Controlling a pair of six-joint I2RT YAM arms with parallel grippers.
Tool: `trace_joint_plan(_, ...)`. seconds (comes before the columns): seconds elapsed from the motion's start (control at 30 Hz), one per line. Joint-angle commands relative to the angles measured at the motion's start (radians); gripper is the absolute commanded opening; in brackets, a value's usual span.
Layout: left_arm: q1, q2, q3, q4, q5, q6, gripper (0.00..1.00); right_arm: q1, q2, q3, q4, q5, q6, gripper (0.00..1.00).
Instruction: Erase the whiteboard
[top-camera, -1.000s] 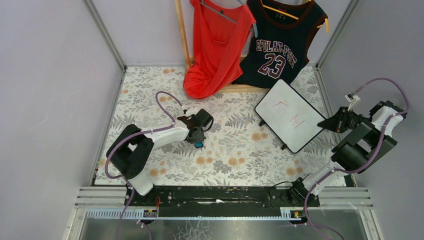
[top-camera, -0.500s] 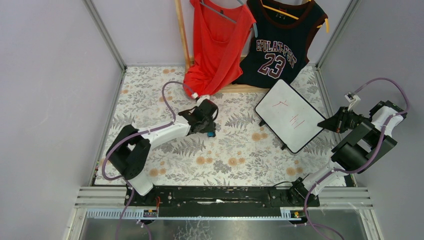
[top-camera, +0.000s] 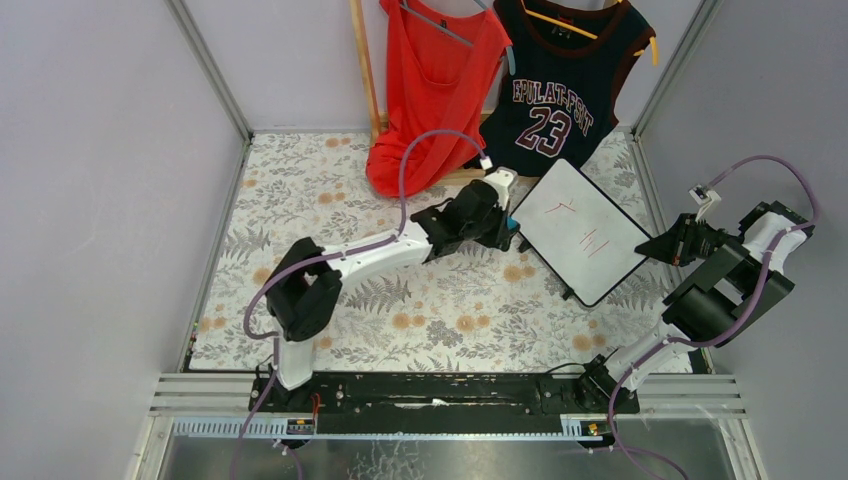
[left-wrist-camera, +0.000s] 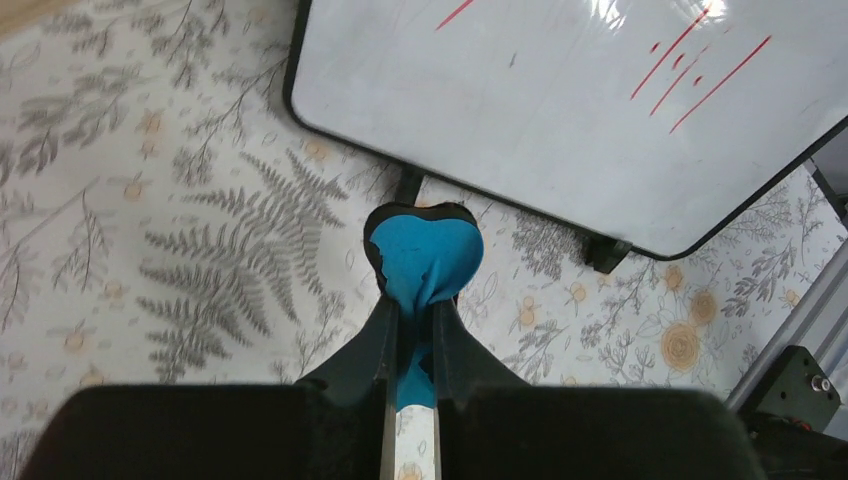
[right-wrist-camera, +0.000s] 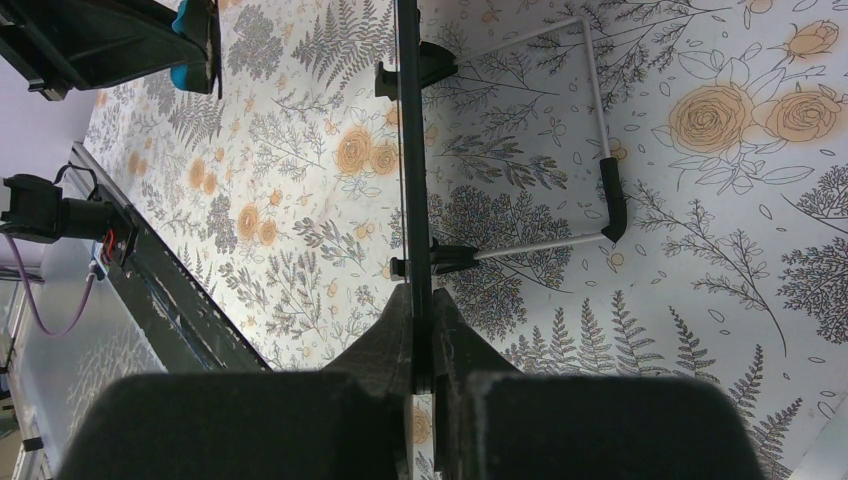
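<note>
Hanging at the far side, a jersey reads 23; the left end effector pinches a blue eraser beside the whiteboard, while the right end effector clamps its edge.

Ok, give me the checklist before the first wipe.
1. Left claw shut on blue eraser: ok.
2. Right claw clamped on whiteboard edge: ok.
3. Eraser on the board surface: not ok, it is beside the board's edge.
4. Red strokes in view: ok.
5. Wire stand firm enough for wiping pressure: cannot tell.
</note>
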Motion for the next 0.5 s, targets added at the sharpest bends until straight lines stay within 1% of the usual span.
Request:
trace_joint_plan(0.0, -0.025, 0.046, 0.103, 0.145, 0.059, 0.101, 0.0, 0.0, -0.019, -0.013, 0.015, 0.147, -0.025, 0.0)
trace_joint_plan(0.23, -0.08, 0.188, 0.292, 0.19, 0.111, 0.119, 0.0, 0.009, -0.024, -0.018, 0.011, 0.146, -0.026, 0.0)
trace_joint_plan(0.47, -0.097, 0.301, 0.416, 0.245, 0.248, 0.072, 0.0, 0.017, -0.02, -0.014, 0.009, 0.143, -0.022, 0.0)
